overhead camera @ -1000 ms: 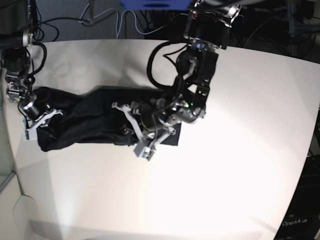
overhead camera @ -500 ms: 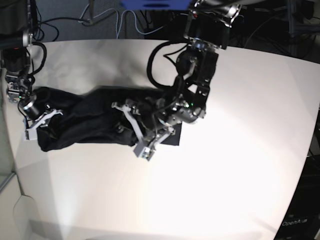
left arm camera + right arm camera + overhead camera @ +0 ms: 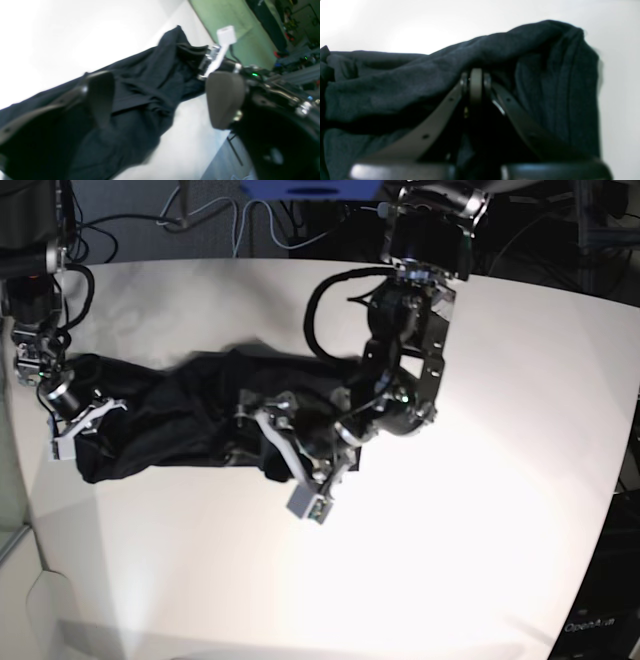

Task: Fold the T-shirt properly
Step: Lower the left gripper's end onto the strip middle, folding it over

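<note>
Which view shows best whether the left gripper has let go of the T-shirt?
The left wrist view: the left gripper stands wide open over the T-shirt, nothing between its pads. Base shows it from above, partly blocked. The right wrist view misses it.

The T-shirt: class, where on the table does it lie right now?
In the base view the black T-shirt lies bunched across the white table's left half, stretching from the right pincer to the left pincer.

Black jointed arms, looping black cables, white-tipped, dark-padded jaws.
</note>
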Motion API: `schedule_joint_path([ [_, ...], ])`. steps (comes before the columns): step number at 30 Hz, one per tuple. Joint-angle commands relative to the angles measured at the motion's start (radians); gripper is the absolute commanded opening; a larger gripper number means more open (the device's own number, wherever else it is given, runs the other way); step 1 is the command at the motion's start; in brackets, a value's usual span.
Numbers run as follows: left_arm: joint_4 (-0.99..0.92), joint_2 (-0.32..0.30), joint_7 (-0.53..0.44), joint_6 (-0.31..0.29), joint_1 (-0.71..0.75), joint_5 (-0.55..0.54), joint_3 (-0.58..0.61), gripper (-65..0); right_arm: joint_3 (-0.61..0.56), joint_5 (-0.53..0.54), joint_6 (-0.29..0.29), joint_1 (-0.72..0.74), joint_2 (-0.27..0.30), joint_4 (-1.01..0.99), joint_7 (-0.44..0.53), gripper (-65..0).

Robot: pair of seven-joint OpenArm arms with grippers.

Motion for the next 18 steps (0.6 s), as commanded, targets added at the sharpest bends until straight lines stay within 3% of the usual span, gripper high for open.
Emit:
schedule_joint_path([
  [1,-0.013,0.010,-0.013,-0.005,-0.015,-0.015,-0.002,-20.0,-0.025,-0.153,-0.013,-0.035,-0.024,-0.019,-0.228,-65.0],
  [6,-0.133,0.017,-0.013,-0.005,-0.024,-0.015,-0.002,-65.0,-0.025,-0.153,-0.013,-0.035,-0.025,-0.019,-0.228,-65.0],
  [9,-0.164,0.019,-0.013,-0.004,-0.038,-0.015,0.001,-61.8,-0.026,-0.153,-0.013,-0.035,-0.025,-0.019,-0.228,-65.0],
  [14,-0.164,0.019,-0.013,-0.001,-0.037,-0.015,-0.002,-63.5,-0.026,-0.153,-0.013,-0.035,-0.025,-0.019,-0.228,-65.0],
  [18,-0.170,0.017,-0.013,0.148,-0.043,-0.015,0.003,-63.5,-0.026,-0.153,-0.013,-0.036,-0.025,-0.019,-0.228,-65.0],
])
